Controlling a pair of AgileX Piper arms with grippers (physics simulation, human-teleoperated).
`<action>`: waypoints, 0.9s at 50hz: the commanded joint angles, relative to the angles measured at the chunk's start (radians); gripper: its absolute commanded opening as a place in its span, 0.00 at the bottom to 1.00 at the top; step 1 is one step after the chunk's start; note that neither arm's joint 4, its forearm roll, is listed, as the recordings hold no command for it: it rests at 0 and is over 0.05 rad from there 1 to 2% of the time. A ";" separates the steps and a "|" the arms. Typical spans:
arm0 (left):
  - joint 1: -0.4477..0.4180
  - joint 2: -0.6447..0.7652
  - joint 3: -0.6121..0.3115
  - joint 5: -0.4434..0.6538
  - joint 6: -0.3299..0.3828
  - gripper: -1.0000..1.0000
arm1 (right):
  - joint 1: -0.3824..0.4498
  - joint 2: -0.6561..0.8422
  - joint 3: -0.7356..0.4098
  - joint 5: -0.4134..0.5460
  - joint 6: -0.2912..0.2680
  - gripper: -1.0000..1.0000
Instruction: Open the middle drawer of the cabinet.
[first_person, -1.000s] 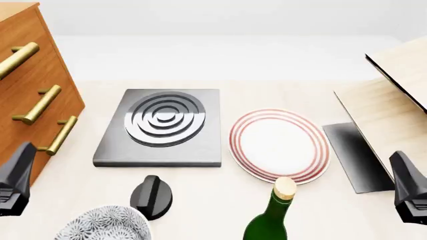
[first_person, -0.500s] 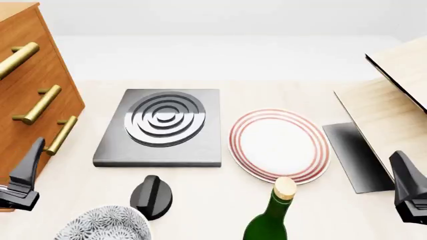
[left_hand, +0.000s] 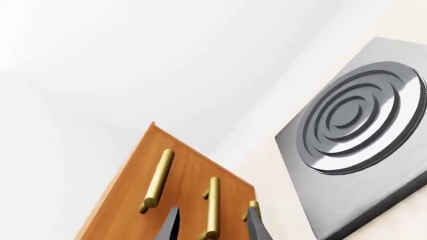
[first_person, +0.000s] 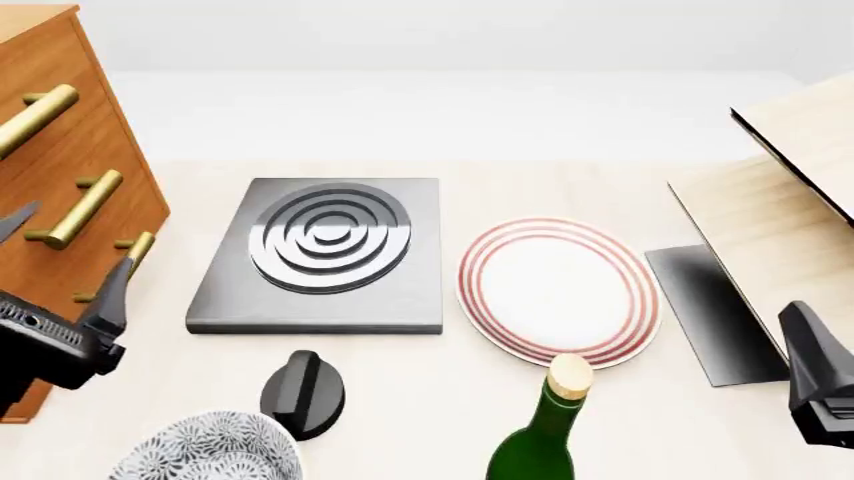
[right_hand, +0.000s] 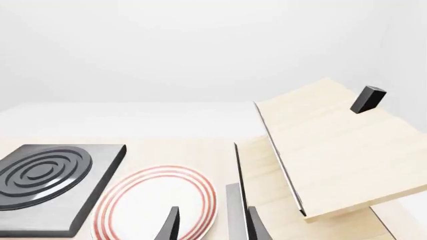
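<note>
**Left fingers frame the middle handle**

Front view puts the cabinet (first_person: 60, 170) at the worktop's (first_person: 441, 400) far left, the middle drawer (first_person: 67, 215) second of three. The left gripper (first_person: 60, 255) sits just before it, fingers (first_person: 114, 290) spread apart. In the left wrist view the middle handle (left_hand: 212, 207) lies between the fingertips (left_hand: 168, 227), not touched. The right gripper (right_hand: 210, 225) hangs open to the right of the plate (first_person: 558, 290), well apart from the cabinet.

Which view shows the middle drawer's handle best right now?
The left wrist view: the middle drawer's handle sits between the open left gripper fingertips. The front view shows the handle whole on the cabinet, fingers beside it. The right wrist view misses it.
</note>
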 joint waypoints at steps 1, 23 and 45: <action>0.016 0.297 -0.010 -0.285 0.150 1.00 | 0.000 0.000 0.001 -0.001 0.000 1.00; 0.010 0.616 -0.138 -0.466 0.213 1.00 | 0.000 0.001 0.000 -0.001 0.000 1.00; 0.047 0.552 -0.132 -0.475 0.465 1.00 | 0.000 0.001 0.000 -0.001 0.000 1.00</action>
